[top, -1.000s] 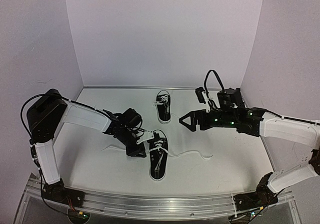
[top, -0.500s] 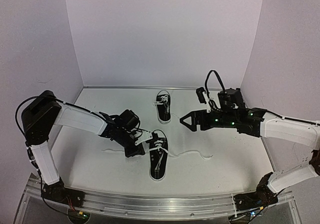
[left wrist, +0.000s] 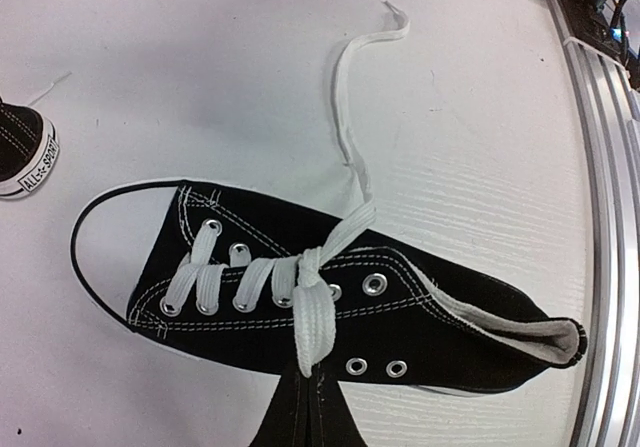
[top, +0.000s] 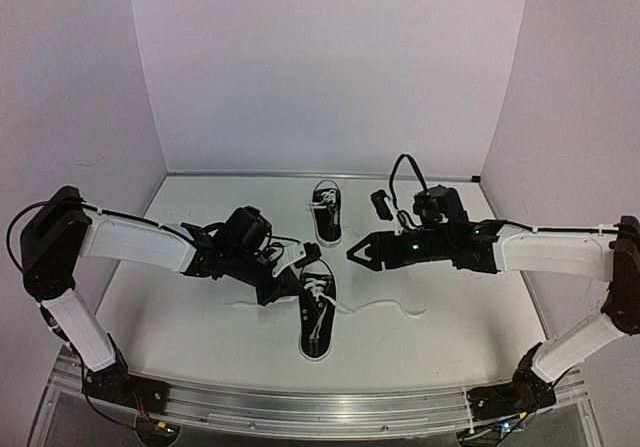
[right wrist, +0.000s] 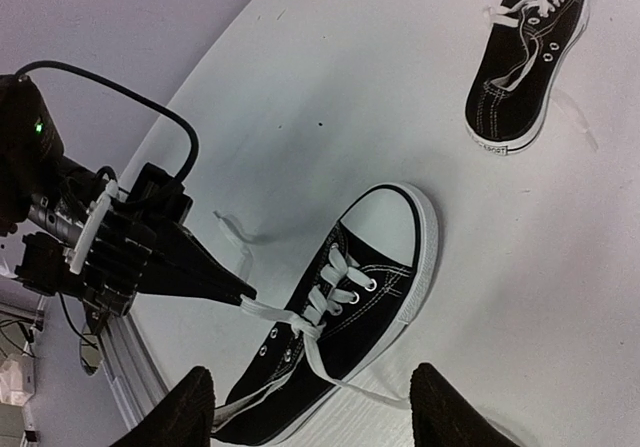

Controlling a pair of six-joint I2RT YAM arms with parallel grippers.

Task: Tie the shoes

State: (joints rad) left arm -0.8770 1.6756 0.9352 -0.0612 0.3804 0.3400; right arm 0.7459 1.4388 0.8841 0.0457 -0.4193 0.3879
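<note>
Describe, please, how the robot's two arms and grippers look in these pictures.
The left arm and right arm have white link covers and black joints. The left gripper and right gripper are black with tapered fingers. A black cable arcs over the left wrist, beside a green light.

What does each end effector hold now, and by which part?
The left end effector is shut on one white lace of the near shoe, close to the laces' crossing. The right end effector holds nothing.
</note>
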